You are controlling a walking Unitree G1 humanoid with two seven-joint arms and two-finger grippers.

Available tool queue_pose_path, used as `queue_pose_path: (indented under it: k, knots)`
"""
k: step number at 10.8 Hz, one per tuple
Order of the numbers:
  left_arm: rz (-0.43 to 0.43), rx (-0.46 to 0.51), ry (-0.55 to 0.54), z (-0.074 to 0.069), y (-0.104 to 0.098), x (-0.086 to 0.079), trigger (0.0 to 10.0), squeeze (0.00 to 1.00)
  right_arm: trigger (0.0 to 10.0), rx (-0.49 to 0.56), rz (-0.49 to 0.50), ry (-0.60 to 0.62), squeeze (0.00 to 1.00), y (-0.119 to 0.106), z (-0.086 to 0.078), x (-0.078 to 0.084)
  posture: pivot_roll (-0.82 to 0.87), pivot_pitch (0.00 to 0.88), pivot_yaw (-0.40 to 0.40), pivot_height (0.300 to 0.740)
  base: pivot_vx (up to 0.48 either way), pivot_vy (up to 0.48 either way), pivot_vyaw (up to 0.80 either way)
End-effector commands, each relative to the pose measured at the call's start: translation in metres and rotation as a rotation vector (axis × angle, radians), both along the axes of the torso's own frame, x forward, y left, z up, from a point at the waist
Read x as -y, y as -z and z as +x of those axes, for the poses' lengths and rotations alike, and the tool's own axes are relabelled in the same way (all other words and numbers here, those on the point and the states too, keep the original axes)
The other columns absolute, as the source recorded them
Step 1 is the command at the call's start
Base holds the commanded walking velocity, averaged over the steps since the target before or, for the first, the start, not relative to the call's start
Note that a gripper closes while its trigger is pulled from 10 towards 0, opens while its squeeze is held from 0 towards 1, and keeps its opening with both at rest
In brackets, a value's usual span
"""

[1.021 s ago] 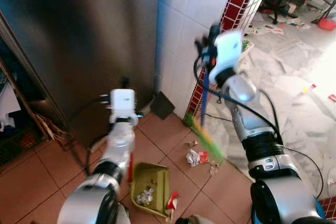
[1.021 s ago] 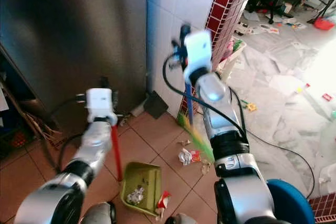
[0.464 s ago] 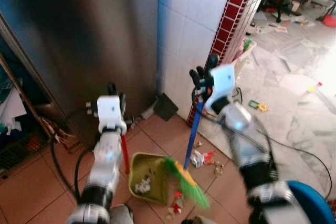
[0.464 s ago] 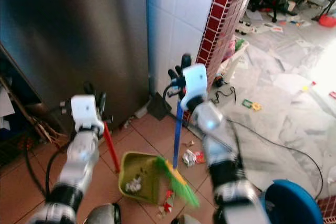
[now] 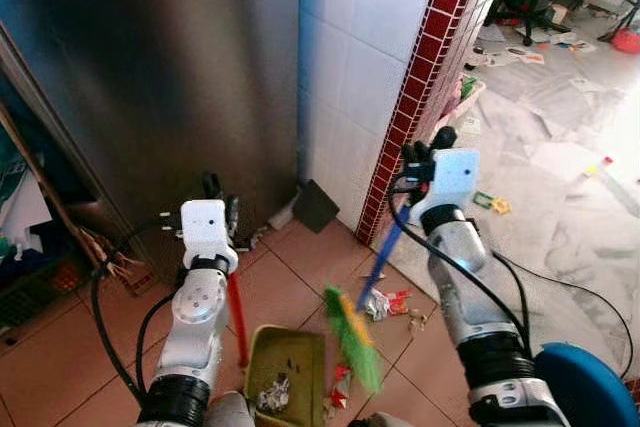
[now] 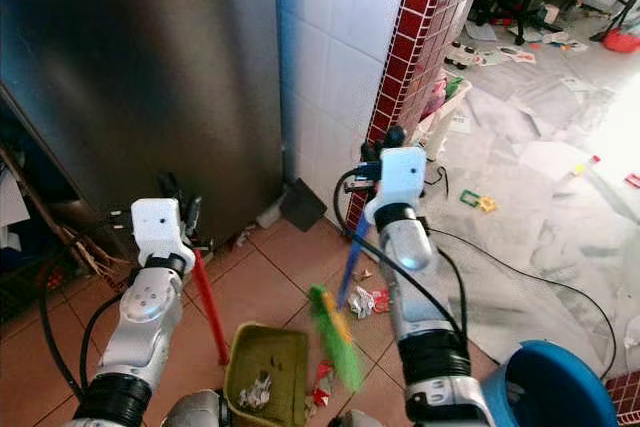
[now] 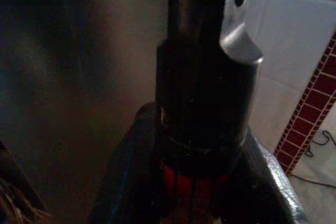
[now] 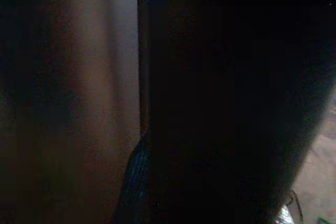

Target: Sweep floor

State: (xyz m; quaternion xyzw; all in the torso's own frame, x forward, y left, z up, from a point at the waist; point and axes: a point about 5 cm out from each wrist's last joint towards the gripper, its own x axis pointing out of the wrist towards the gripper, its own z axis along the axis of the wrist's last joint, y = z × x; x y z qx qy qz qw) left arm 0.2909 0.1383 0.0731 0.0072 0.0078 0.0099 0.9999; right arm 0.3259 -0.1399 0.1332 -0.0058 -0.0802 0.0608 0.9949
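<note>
An olive-green dustpan [image 5: 285, 367] lies on the terracotta floor tiles with scraps of litter inside. Its upright red handle [image 5: 236, 312] is held near the top by my left gripper [image 5: 218, 195], which is shut on it; the left wrist view shows the red shaft [image 7: 189, 182] between the fingers. My right gripper [image 5: 425, 155] is shut on the blue handle [image 5: 383, 259] of a broom. The green and yellow bristles [image 5: 352, 337] sit just right of the dustpan. Crumpled wrappers [image 5: 385, 302] lie on the floor beside the bristles.
A steel fridge door [image 5: 150, 77] and a white tiled wall [image 5: 350, 67] with a red tiled edge [image 5: 420, 77] stand close ahead. A dark wedge [image 5: 312, 204] leans at the wall's foot. A black cable [image 5: 560, 282] crosses the marble floor, with papers scattered further right.
The broom head swept from right of the wrappers toward the dustpan and now sits at its right edge. My right arm dropped lower. The camera barely shifted.
</note>
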Motion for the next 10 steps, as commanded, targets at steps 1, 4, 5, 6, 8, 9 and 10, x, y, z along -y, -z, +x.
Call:
queue_pose_path:
  k: [1,4,5,6,8,9,10]
  knots:
    - [0.011,0.057,0.025,0.004,-0.015,0.004,10.0,0.0,10.0,0.026,-0.024,0.01,0.0,-0.009,0.005,0.003,-0.04,0.0,-0.029,0.74,0.0,0.0,0.0]
    - [0.023,0.081,0.046,0.005,-0.023,0.007,10.0,0.0,10.0,0.095,-0.041,0.012,0.0,-0.026,0.013,-0.004,-0.03,0.0,-0.031,0.74,0.0,0.0,0.0]
    - [0.02,0.086,0.035,0.005,-0.024,0.005,10.0,0.0,0.0,0.124,-0.01,0.009,0.0,-0.032,0.013,-0.002,-0.03,0.0,-0.03,0.74,0.0,0.0,0.0]
    - [0.019,0.089,0.027,0.006,-0.026,0.003,10.0,0.0,0.0,0.107,-0.038,0.012,0.0,-0.032,0.014,-0.001,-0.03,0.0,-0.03,0.74,0.0,0.0,0.0]
    - [0.036,0.107,0.024,0.005,-0.033,0.001,10.0,0.0,10.0,0.093,-0.036,0.027,0.0,-0.028,0.014,0.002,-0.04,0.0,-0.026,0.74,0.0,0.0,0.0]
    - [0.035,0.11,0.011,0.003,-0.036,-0.002,10.0,0.0,10.0,0.092,-0.047,0.051,0.0,-0.027,0.013,0.007,-0.04,0.0,-0.024,0.74,0.0,0.0,0.0]
    - [0.036,0.112,0.014,0.002,-0.037,-0.002,10.0,0.0,10.0,0.111,-0.073,0.086,0.0,-0.03,0.015,0.015,-0.03,0.0,-0.025,0.74,0.0,0.0,0.0]
